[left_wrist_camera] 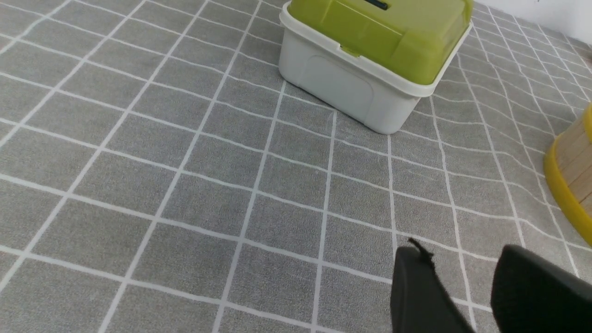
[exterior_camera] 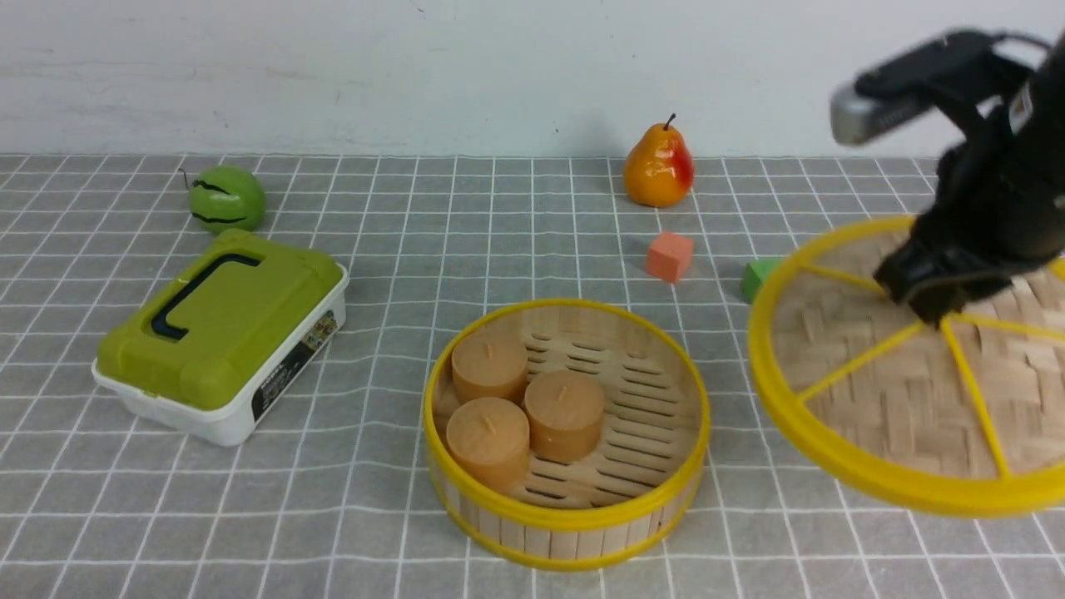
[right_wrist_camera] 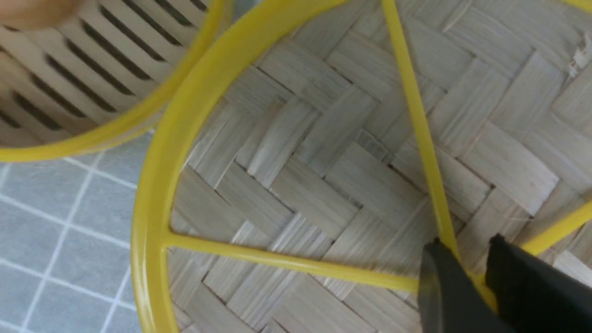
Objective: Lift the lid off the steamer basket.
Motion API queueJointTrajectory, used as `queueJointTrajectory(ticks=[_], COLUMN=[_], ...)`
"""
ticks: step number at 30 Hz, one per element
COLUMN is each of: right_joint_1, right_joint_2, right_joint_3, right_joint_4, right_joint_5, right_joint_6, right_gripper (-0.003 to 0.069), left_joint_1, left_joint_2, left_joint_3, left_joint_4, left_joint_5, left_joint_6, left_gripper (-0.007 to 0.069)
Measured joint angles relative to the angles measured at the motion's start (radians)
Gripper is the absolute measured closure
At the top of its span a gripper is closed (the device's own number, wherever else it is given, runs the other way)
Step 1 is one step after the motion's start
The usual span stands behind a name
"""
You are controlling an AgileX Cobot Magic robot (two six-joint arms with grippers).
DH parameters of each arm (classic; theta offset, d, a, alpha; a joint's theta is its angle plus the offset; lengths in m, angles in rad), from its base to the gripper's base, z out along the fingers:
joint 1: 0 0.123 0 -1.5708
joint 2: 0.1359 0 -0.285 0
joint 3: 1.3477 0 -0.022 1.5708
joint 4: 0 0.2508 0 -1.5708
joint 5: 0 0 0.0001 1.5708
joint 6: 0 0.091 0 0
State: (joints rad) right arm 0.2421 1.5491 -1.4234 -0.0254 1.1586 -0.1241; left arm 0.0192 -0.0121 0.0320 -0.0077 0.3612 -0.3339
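The steamer basket [exterior_camera: 566,499] stands uncovered in the middle front, with three tan cylinders [exterior_camera: 526,408] on its slotted floor. The lid [exterior_camera: 882,391], woven bamboo with a yellow rim and spokes, is held tilted in the air to the right of the basket. My right gripper [exterior_camera: 932,309] is shut on the lid's centre knob; in the right wrist view its black fingers [right_wrist_camera: 444,286] clamp the yellow hub of the lid [right_wrist_camera: 323,185], and the basket [right_wrist_camera: 106,134] shows beside it. My left gripper [left_wrist_camera: 462,277] is open and empty, low over the cloth, with the basket's wall [left_wrist_camera: 571,180] at the frame's edge.
A white box with an olive-green lid [exterior_camera: 220,333] sits at the left, and also shows in the left wrist view [left_wrist_camera: 370,60]. A green round fruit [exterior_camera: 226,198] lies behind it. A pear [exterior_camera: 657,166], an orange cube [exterior_camera: 669,256] and a green block [exterior_camera: 757,276] lie at the back right.
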Motion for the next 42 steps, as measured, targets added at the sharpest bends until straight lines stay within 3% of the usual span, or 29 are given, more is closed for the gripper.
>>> queueJointTrajectory(ticks=[5, 14, 22, 28, 32, 36, 38, 39, 40, 42], right_joint_1=[-0.100, -0.121, -0.121, -0.121, -0.121, -0.121, -0.121, -0.121, -0.121, -0.121], right_joint_2=[0.052, 0.192, 0.154, -0.131, -0.348, -0.556, -0.718, -0.743, -0.838, -0.937], right_joint_3=[0.176, 0.214, 0.213, 0.214, 0.278, 0.405, 0.515, 0.532, 0.586, 0.651], right_joint_4=[0.064, 0.075, 0.097, 0.113, 0.131, 0.137, 0.138, 0.138, 0.138, 0.139], right_joint_5=[-0.225, -0.393, -0.352, -0.303, -0.314, -0.335, -0.350, -0.351, -0.359, -0.374], right_joint_6=[0.010, 0.011, 0.011, 0.000, -0.005, -0.007, -0.007, -0.007, -0.007, -0.007], right_gripper=[0.0579, 0.0547, 0.0251, 0.0198, 0.0227, 0.0310, 0.0419, 0.0429, 0.0510, 0.0600], left_joint_1=[0.000, 0.000, 0.000, 0.000, 0.000, 0.000, 0.000, 0.000, 0.000, 0.000], left_joint_2=[0.000, 0.000, 0.000, 0.000, 0.000, 0.000, 0.000, 0.000, 0.000, 0.000], left_joint_3=[0.000, 0.000, 0.000, 0.000, 0.000, 0.000, 0.000, 0.000, 0.000, 0.000], left_joint_4=[0.000, 0.000, 0.000, 0.000, 0.000, 0.000, 0.000, 0.000, 0.000, 0.000], left_joint_5=[0.000, 0.000, 0.000, 0.000, 0.000, 0.000, 0.000, 0.000, 0.000, 0.000], left_joint_6=[0.000, 0.000, 0.000, 0.000, 0.000, 0.000, 0.000, 0.000, 0.000, 0.000], left_gripper=[0.0386, 0.0386, 0.0386, 0.0386, 0.0386, 0.0386, 0.0386, 0.0386, 0.0386, 0.0386])
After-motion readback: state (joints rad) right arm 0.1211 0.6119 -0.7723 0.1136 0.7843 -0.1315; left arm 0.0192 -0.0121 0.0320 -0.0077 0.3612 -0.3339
